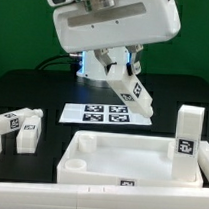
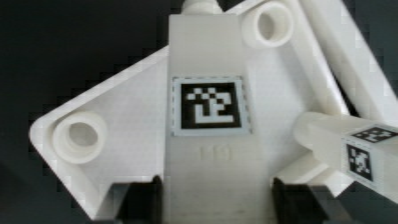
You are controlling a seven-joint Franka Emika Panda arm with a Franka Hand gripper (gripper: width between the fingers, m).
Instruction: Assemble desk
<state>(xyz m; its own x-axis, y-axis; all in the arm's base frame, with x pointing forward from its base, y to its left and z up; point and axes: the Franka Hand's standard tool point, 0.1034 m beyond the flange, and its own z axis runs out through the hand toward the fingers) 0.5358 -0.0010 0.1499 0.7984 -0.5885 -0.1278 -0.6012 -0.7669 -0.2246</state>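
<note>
My gripper [image 1: 118, 73] is shut on a white square-section desk leg [image 1: 133, 92] and holds it tilted in the air above the far side of the desk top [image 1: 105, 153]. The rimmed white top lies flat on the table. A second leg [image 1: 187, 133] stands upright in the top's corner at the exterior view's right. In the wrist view the held leg [image 2: 214, 110] shows its tag between my dark fingers [image 2: 135, 200], my gripper [image 2: 215, 202] closed around it. Beneath it lie the top [image 2: 111, 110], with round holes, and the standing leg [image 2: 361, 142].
Two more loose legs [image 1: 17, 125] lie on the black table at the exterior view's left. The marker board [image 1: 102, 114] lies flat behind the desk top, under the held leg. The robot base stands at the back.
</note>
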